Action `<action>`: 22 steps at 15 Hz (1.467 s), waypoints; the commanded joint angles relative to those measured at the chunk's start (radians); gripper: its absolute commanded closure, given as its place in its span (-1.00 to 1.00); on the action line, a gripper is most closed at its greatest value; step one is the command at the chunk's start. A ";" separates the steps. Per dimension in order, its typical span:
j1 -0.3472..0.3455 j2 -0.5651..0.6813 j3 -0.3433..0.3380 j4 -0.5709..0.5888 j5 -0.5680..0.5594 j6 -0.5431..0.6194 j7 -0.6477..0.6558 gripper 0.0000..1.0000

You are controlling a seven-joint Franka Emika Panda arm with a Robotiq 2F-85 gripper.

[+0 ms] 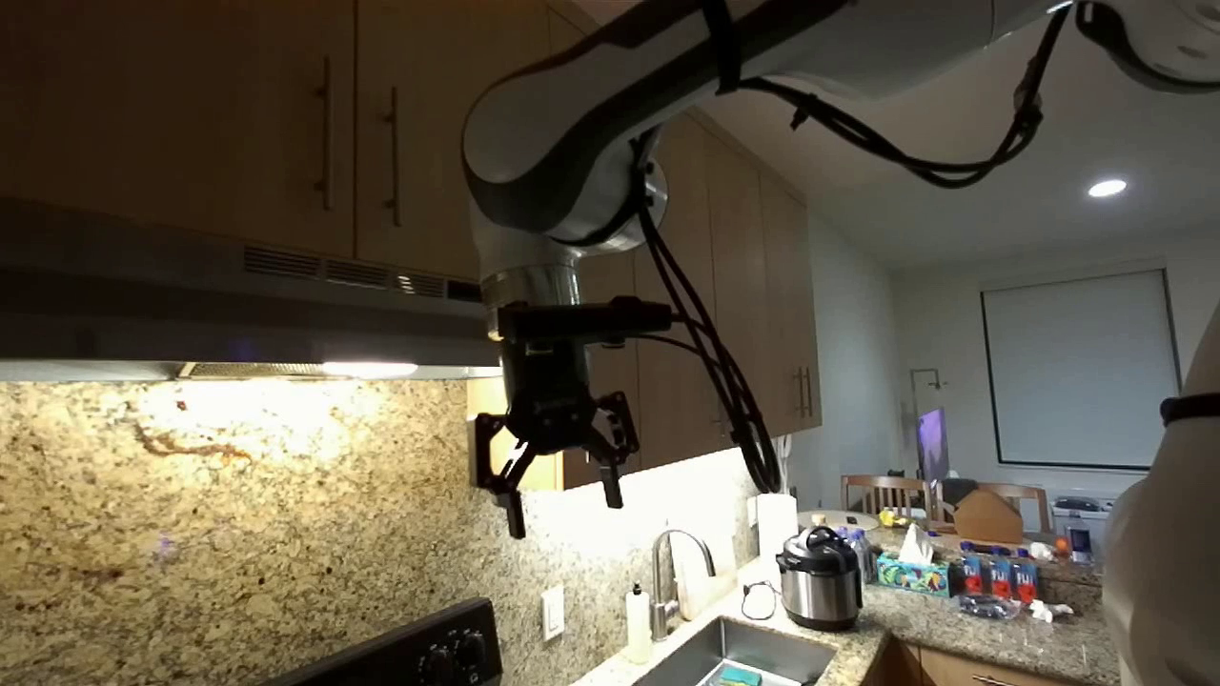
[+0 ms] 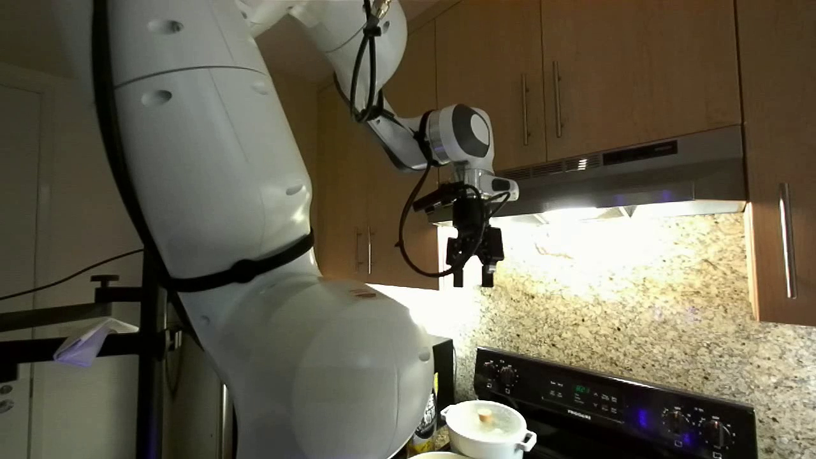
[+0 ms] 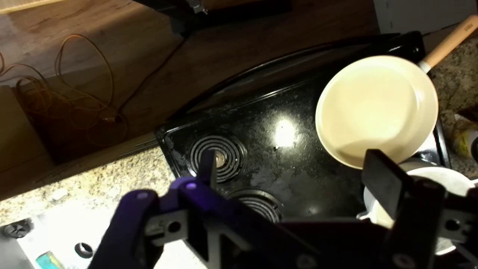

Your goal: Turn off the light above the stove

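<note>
The light (image 1: 370, 369) under the range hood (image 1: 191, 319) is lit. In an exterior view it also shows as a bright patch (image 2: 574, 213) below the hood (image 2: 707, 175). A dark strip (image 2: 641, 153) sits on the hood's front face beside the vents; its buttons are too small to make out. The stove (image 2: 574, 398) is below, and its black top (image 3: 298, 179) shows in the wrist view. My gripper (image 1: 564, 508) points down with fingers apart and nothing between them. It hangs near the hood's sink-side end, lower than the hood, in both exterior views.
Wooden cabinets (image 2: 637, 70) stand above the hood. A cream pan (image 3: 377, 108) and a white pot (image 2: 488, 433) are on the stove. A sink (image 1: 686, 657), faucet (image 1: 660, 581) and pressure cooker (image 1: 820, 586) lie beyond. A wall switch (image 1: 553, 612) is on the backsplash.
</note>
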 commanded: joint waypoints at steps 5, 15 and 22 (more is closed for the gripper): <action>-0.038 -0.007 -0.145 0.264 -0.120 -0.062 -0.151 -1.00; 0.007 -0.071 -0.297 0.348 -0.024 0.124 -0.609 -1.00; 0.064 -0.035 -0.346 0.363 0.124 0.330 -0.796 -1.00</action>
